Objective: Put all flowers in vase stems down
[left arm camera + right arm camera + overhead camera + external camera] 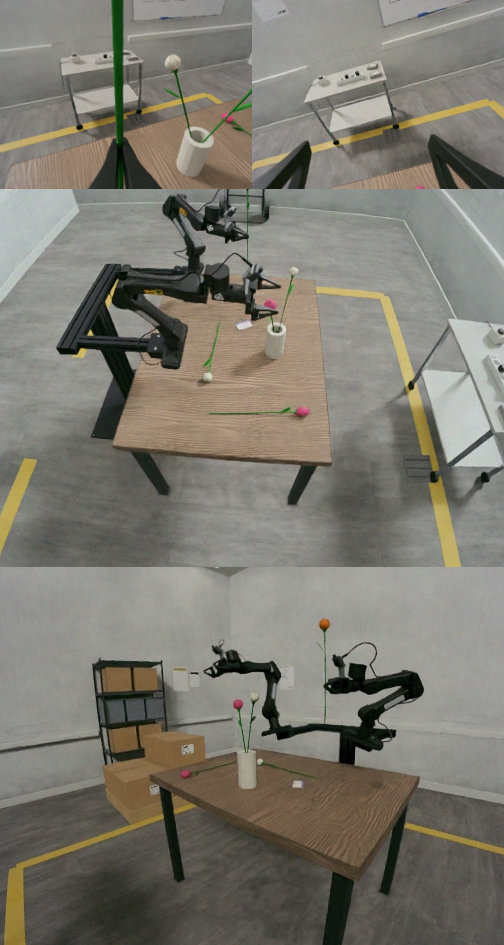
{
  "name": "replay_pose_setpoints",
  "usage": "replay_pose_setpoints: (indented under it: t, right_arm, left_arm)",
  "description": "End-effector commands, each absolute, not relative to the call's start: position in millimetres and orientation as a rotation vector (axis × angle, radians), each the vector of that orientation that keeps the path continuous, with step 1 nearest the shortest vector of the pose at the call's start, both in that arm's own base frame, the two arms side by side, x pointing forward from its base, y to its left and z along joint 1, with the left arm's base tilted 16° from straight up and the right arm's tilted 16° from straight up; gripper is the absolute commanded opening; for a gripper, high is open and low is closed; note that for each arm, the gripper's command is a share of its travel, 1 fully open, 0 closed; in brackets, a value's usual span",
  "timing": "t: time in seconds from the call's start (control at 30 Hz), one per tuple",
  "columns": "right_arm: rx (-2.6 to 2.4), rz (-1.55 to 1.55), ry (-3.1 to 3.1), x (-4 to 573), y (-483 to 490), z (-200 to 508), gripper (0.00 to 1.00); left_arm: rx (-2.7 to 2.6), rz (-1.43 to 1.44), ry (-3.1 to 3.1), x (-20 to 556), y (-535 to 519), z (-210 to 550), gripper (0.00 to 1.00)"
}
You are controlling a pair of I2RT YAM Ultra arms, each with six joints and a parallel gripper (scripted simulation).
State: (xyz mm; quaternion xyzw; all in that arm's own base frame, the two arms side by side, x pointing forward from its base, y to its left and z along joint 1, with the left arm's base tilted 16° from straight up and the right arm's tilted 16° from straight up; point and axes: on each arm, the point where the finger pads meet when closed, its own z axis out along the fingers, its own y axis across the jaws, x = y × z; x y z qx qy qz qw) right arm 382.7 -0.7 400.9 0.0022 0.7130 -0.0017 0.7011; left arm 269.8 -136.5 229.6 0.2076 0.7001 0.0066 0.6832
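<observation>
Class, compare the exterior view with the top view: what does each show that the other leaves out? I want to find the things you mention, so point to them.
Exterior only: the orange bloom [324, 624], the shelf rack [164, 712] and cardboard boxes [173, 747].

Top only: the white cart [462, 331].

Both: the vase [275, 343] [247, 771] holding two flowers, two more lying on the table [260, 444] [320, 817], and both arms.
</observation>
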Motion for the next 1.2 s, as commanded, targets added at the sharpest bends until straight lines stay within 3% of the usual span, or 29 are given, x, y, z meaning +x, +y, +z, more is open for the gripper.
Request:
replay_pose_setpoints:
  t: [0.0, 1.17]
  right_arm:
    - [0.005, -0.001, 1.592, 386, -1, 399, 1.00]
    - [0.005, -0.001, 1.592, 386, -1, 399, 1.00]
  left_arm:
    - [0.455, -0.030, 1.537, 269, -151, 241, 0.00]
    - [0.585, -0.175, 1.523, 259, -218, 238, 0.00]
